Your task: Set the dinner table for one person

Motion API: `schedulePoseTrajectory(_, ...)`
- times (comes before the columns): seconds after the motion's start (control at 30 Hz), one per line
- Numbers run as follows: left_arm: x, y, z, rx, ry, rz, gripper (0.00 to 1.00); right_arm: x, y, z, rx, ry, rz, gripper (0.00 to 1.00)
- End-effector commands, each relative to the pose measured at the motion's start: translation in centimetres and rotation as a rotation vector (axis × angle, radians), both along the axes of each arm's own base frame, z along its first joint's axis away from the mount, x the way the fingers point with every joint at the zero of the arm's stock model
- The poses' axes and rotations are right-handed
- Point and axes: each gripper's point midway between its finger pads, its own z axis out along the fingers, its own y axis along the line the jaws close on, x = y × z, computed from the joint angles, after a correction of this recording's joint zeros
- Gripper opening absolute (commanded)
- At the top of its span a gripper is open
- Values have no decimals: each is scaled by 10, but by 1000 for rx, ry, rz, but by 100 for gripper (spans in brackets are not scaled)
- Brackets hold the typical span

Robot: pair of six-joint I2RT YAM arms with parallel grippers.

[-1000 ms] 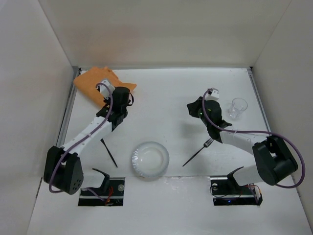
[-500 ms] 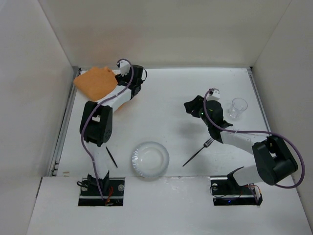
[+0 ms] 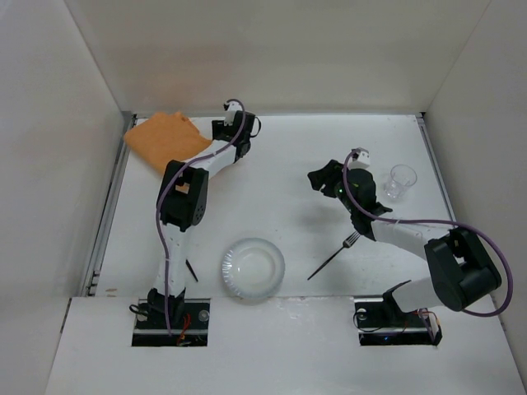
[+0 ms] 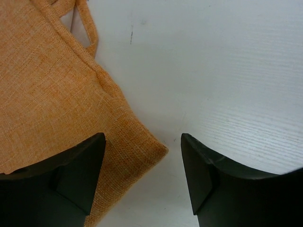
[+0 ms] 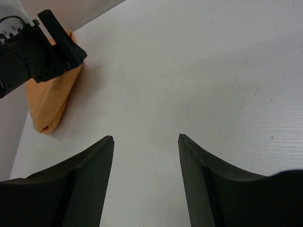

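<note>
The dinner table [image 3: 288, 156] is a white top between white walls. An orange placemat [image 3: 160, 140] lies at its far left corner. My left gripper [image 3: 219, 131] hovers open just right of the mat; in the left wrist view the left gripper [image 4: 143, 138] has the corner of the placemat [image 4: 52, 94] lying loose between its jaws. My right gripper [image 3: 319, 177] is open over bare table at centre right; the right wrist view shows the right gripper [image 5: 146, 137] holding nothing. A clear plate [image 3: 252, 268] sits near the front, with a fork [image 3: 333, 257] to its right.
A clear glass [image 3: 402, 181] stands at the right, beside my right arm. A dark knife [image 3: 190, 270] lies left of the plate, partly behind my left arm. Metal rails [image 3: 107, 206] run along the side edges. The right wrist view also catches the left gripper head [image 5: 33, 56] and the placemat [image 5: 52, 109].
Both grippers have opened. My left arm came down and swung to the far side, right of the mat. The right arm barely moved.
</note>
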Motion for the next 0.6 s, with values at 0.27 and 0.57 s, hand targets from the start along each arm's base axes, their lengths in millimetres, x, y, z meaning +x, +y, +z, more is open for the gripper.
schedulePoseTrajectory(0.27, -11, -22, -7, 91, 48, -100, 11, 9, -21, 20, 58, -68, -48, 64)
schedulePoseTrajectory(0.57, -82, -187, 43, -81, -72, -527, 6, 10, -33, 21, 90, -69, -75, 64)
